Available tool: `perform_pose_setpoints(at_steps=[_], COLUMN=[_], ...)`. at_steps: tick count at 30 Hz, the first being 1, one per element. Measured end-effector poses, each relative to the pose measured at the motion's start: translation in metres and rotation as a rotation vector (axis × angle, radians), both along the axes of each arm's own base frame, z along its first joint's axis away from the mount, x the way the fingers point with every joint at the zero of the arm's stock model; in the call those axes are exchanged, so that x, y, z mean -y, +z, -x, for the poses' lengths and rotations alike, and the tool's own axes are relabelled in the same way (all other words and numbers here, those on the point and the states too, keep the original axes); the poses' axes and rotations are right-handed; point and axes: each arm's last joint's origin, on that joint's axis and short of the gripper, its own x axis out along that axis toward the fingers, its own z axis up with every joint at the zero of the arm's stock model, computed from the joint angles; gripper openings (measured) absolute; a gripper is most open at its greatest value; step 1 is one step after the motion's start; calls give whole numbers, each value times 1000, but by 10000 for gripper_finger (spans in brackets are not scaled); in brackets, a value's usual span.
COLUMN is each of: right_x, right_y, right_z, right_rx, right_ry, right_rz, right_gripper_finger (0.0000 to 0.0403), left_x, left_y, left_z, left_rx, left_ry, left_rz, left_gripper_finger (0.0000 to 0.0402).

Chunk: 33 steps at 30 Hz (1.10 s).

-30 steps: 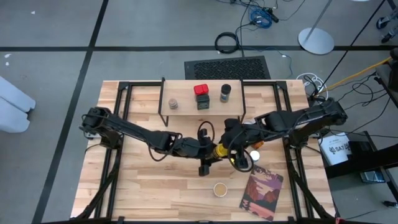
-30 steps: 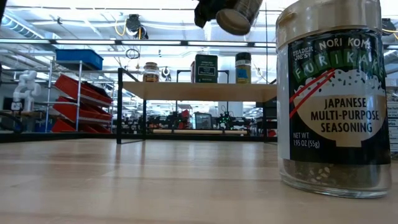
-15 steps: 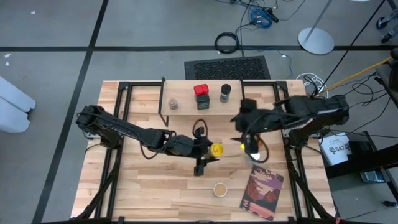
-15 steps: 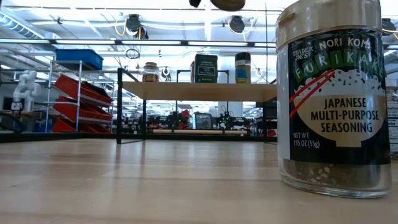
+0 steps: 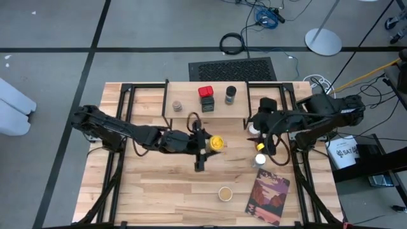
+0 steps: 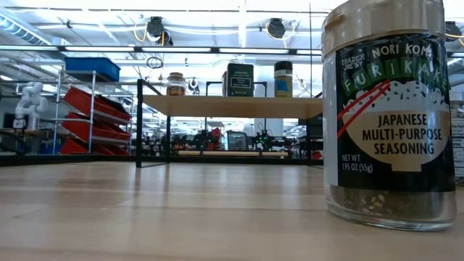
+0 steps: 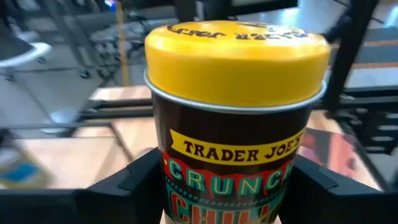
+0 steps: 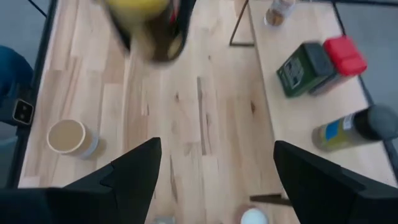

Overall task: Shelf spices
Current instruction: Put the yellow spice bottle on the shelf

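**Ana:** Wood planks are filling our high view: the table (image 5: 146, 184) is sitting on a grey floor with cables lying beyond its far edge. What are we seeing of the spices?

**Ben:** We are counting 4 on the shelf (image 5: 184, 114), which is standing at the table's far side. A small tan-topped jar (image 5: 177, 106) is sitting toward its left end, a red-topped tin (image 5: 205, 93) and a dark green one in the middle, and a black-topped jar (image 5: 230, 94) just right of those.

**Ana:** And the yellow one?

**Ben:** The left gripper (image 5: 205, 144) is holding the yellow-lidded tin (image 5: 217, 142) in front of the shelf. In the left wrist view we are seeing both dark fingers (image 7: 130, 183) pressing its sides, with the tin (image 7: 235, 112) upright between them.

**Ana:** We are also spotting a tan-lidded jar (image 5: 225, 193) near the table's front edge; the low view is showing it close up as a furikake seasoning jar (image 6: 391, 116).

**Ben:** Right of it, a picture-covered book (image 5: 267, 197) is lying flat. 2 white-topped jars (image 5: 260, 159) are standing between the book and the shelf's right end.

**Ana:** The right gripper (image 5: 262, 121)?

**Ben:** It is hovering near the shelf's right end, its fingers (image 8: 134, 174) spread wide with nothing between them.
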Motion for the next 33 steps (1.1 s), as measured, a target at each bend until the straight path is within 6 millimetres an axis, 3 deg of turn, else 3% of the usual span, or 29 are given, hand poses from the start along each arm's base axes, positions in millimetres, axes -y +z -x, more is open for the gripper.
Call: perform_pose_setpoints(at_steps=[6, 15, 21, 26, 33], right_x=[-10, -32, -43, -45, -45], right_y=[-31, -80, -99, -102, -102], right_z=[1, -10, -20, -21, -21], right_rx=[-54, 54, 106, 124, 124], right_ry=[-26, 27, 71, 73, 74], right_rz=[-14, -74, -86, -94, -94], right_gripper_finger=[300, 300, 300, 300, 300], left_x=[-25, -81, -122, -157, -193], left_y=[37, 82, 89, 84, 80], left_z=[28, 77, 93, 101, 112], left_rx=[86, 181, 163, 104, 105], left_ry=[96, 297, 445, 526, 445], left_rz=[-82, -198, -251, -230, -136], left_gripper_finger=[240, 240, 240, 240, 240])
